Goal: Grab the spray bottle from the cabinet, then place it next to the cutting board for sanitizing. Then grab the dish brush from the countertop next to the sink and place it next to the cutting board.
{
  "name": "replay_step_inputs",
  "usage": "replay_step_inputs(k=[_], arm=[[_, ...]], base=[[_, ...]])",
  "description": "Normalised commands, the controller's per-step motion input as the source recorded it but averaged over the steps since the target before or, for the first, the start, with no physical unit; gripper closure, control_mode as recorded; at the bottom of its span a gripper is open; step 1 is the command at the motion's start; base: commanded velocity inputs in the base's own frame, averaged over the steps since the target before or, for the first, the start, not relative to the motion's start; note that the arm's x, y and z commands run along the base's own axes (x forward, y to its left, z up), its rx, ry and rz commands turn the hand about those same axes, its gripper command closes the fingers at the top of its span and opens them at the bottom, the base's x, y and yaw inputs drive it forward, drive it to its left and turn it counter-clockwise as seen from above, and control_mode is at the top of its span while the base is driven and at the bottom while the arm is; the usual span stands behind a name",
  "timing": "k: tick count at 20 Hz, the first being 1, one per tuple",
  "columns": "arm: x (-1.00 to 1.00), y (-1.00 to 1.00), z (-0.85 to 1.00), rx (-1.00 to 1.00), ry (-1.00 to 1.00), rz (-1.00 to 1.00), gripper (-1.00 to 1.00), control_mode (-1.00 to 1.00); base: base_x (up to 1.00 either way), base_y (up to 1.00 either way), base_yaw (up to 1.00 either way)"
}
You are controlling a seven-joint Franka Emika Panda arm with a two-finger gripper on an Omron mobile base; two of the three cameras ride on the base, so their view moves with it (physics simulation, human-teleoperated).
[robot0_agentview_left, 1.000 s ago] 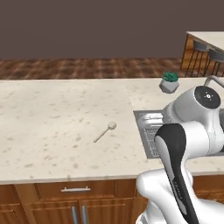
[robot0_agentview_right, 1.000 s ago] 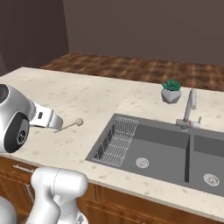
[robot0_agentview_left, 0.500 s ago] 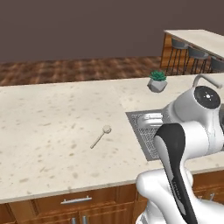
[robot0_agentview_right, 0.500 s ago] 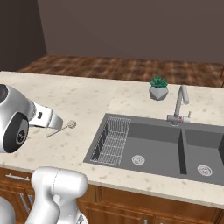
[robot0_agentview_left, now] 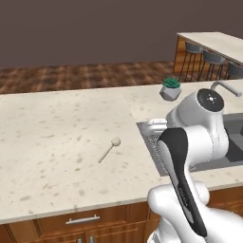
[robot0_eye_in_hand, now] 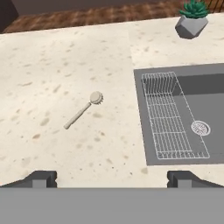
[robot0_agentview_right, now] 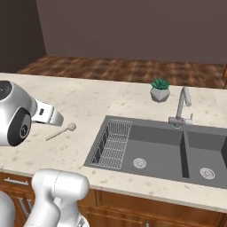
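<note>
I see the gripper with jaws spread wide, holding nothing, above the countertop. Dish brush lies flat just beyond, left of the sink and its wire rack. Potted plant farthest. No legible writing.

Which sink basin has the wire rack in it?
The sink's basin nearest the dish brush holds the wire rack; the basin beyond the faucet has only its drain.

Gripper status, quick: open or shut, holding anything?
Gripper: open, empty, above the countertop short of the dish brush.
</note>
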Motion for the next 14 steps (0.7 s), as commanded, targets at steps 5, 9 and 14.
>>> replay_step_inputs(k=[5, 9, 14], arm=[[0.29, 0.45, -0.27, 0.03, 0.01, -0.01, -1.0, -1.0], [0.22, 0.32, -0.71, 0.02, 0.24, -0.08, -1.0, -1.0], [0.5, 0.59, -0.61, 0.0, 0.31, -0.19, -1.0, -1.0]], base=[[0.0, 0.0, 0.0], [0.0, 0.0, 0.0], [0.0, 0.0, 0.0]])
